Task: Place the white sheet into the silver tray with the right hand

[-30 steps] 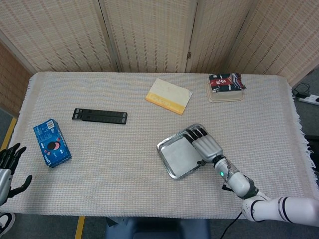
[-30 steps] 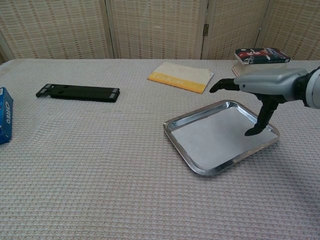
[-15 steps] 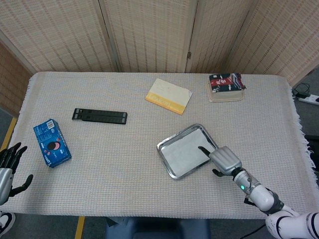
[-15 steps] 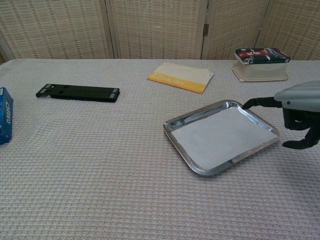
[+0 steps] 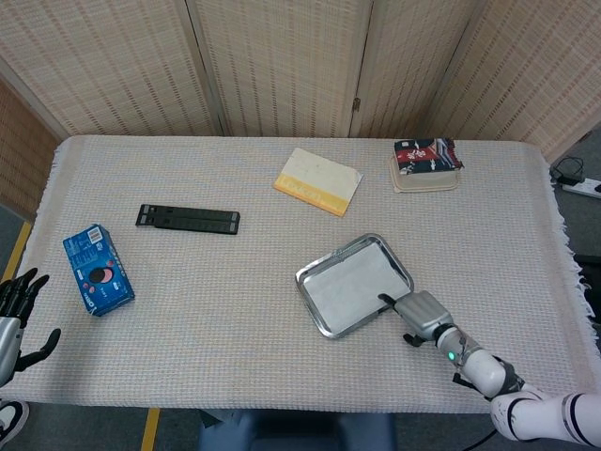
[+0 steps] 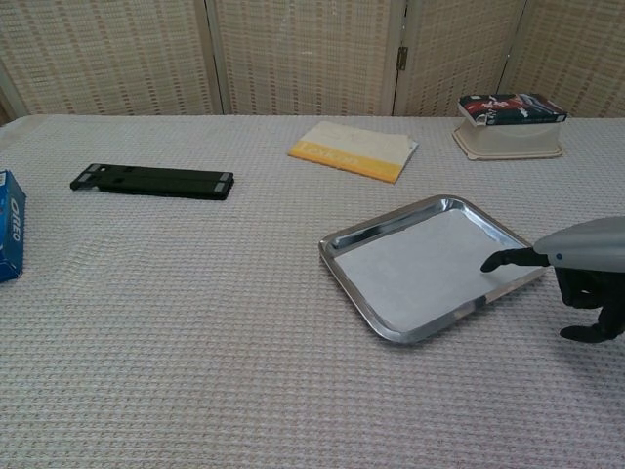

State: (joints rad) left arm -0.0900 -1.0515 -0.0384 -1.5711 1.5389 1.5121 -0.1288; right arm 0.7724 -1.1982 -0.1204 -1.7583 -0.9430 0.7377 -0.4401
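Note:
The white sheet (image 5: 349, 285) (image 6: 420, 268) lies flat inside the silver tray (image 5: 315, 312) (image 6: 344, 277), right of the table's middle. My right hand (image 5: 420, 314) (image 6: 591, 269) hovers just off the tray's near right corner, holding nothing; one dark finger points over the tray's rim while the others curl down. My left hand (image 5: 17, 310) hangs open off the table's left edge, far from the tray, seen only in the head view.
A blue box (image 5: 97, 269) (image 6: 8, 225) sits near the left edge. A black bar (image 5: 188, 219) (image 6: 152, 181) lies left of centre. A yellow-edged booklet (image 5: 318, 180) (image 6: 354, 151) and a lidded container with a book (image 5: 427, 163) (image 6: 508, 125) sit at the back.
My right hand has pulled back from over the tray toward the near right, leaving the white sheet in the tray. The left hand has not moved.

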